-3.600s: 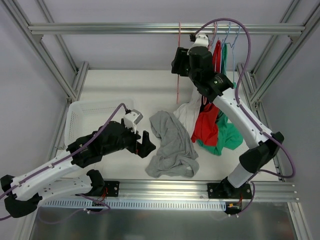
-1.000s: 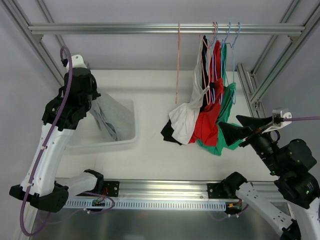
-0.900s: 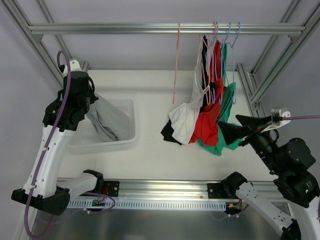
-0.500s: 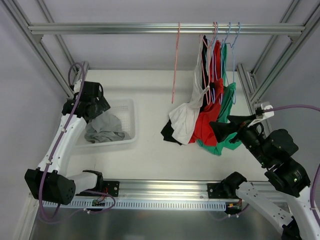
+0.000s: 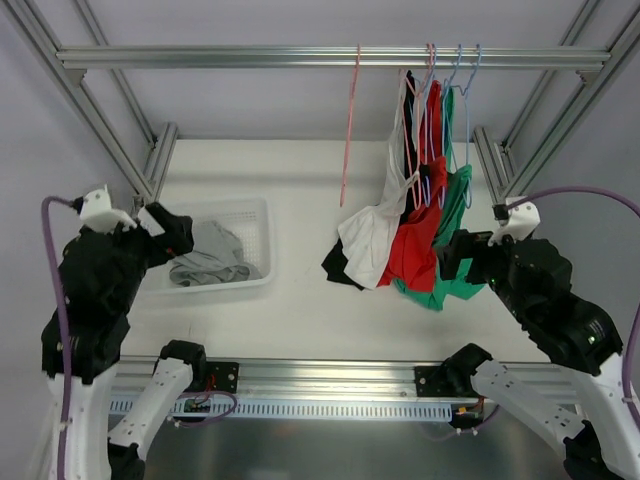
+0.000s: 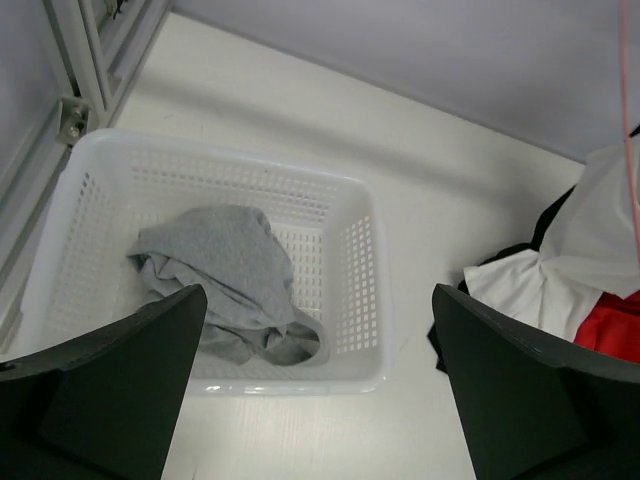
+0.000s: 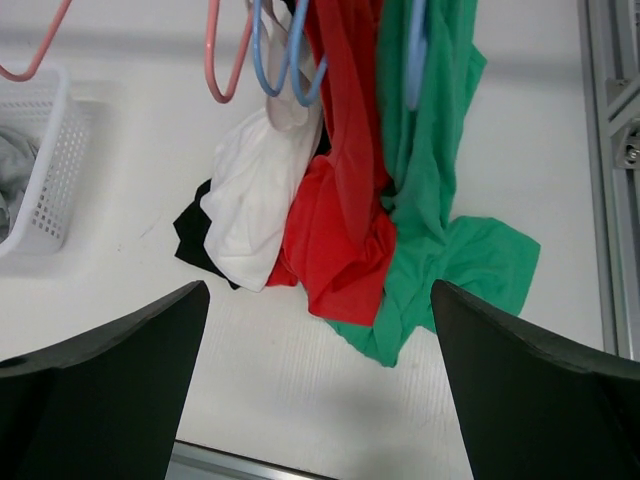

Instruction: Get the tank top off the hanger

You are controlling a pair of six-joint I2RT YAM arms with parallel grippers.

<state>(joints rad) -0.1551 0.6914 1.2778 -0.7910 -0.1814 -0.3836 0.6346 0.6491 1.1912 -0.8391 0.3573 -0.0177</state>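
The light grey tank top [image 5: 206,260] lies crumpled in the white basket [image 5: 262,245] at the left of the table; it also shows in the left wrist view [image 6: 222,272]. A pink hanger [image 5: 349,130] hangs bare on the top rail, left of the other garments; its lower curve shows in the right wrist view [image 7: 38,48]. My left gripper [image 5: 168,232] is open and empty, held above the basket's near left side [image 6: 320,400]. My right gripper [image 5: 458,258] is open and empty, high above the table near the green garment [image 7: 320,390].
A white top [image 5: 372,235], a red top [image 5: 415,250], a green one [image 5: 455,275] and a black one [image 5: 338,268] hang from pink, blue and purple hangers [image 5: 462,80] and drape onto the table. Aluminium frame posts [image 5: 505,160] stand at both sides.
The left gripper lowered the grey tank top into the basket, let it go and drew back to the near left. The right arm moved to the near right.
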